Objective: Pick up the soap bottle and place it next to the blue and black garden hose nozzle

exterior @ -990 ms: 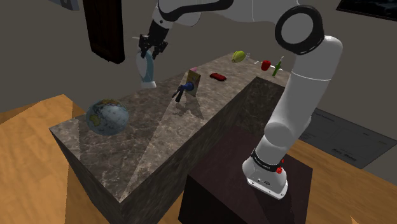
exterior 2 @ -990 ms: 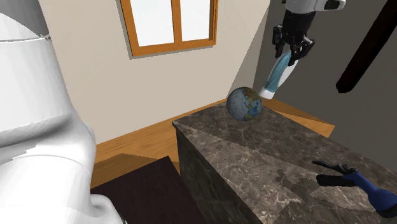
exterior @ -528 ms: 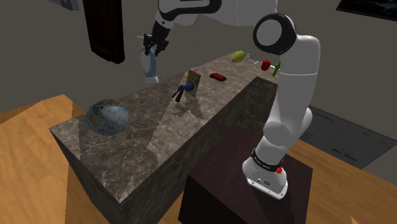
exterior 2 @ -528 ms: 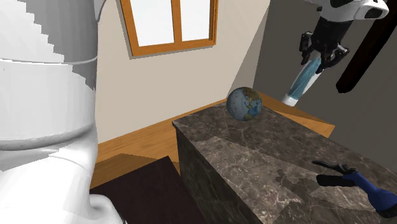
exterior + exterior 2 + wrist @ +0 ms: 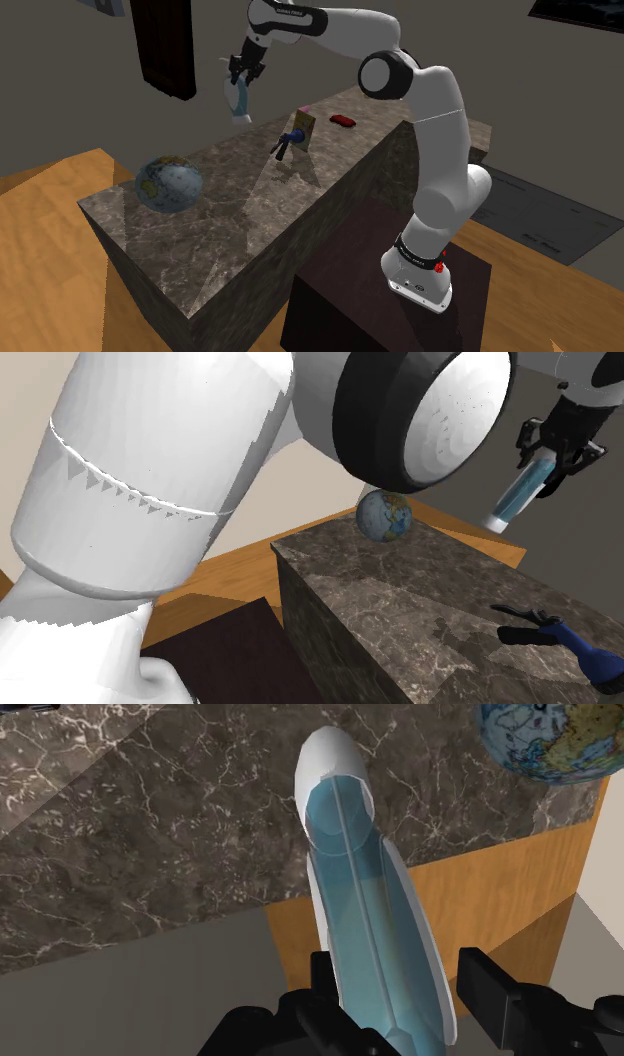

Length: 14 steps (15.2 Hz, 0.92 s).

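Dim, flat light fills the shoulder view, where pale wedge-shaped streaks cross the dark veined counter (image 5: 232, 200) and the orange-brown floor (image 5: 40, 215) glows warmer beside it. In the second exterior view the white arm (image 5: 150, 482) looms bright and close, its seam edged with jagged steps. The wrist view is crisp throughout, the see-through blue soap bottle (image 5: 362, 904) softly shaded along its length.

text: none legible | labels/brands: none legible | numbers/signs: none legible
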### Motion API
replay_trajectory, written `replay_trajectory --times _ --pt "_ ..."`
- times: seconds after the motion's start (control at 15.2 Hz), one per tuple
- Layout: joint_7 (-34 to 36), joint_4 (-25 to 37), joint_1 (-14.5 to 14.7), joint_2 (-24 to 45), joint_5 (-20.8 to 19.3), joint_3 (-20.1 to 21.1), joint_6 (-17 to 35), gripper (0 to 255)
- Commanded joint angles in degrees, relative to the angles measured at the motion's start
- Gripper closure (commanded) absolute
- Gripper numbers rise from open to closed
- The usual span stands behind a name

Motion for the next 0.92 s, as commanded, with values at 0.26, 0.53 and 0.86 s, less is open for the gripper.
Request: replay_trajectory --times 0.26,0.53,0.86 --pt "-1.6 3.8 -0.7 4.3 -0.1 -0.3 0.2 255" --pt "-2.2 0.1 -1.0 4.0 0.2 -0.2 3.5 255" --pt "-3.0 -3.6 -1.2 4.1 0.4 -0.2 7.2 255"
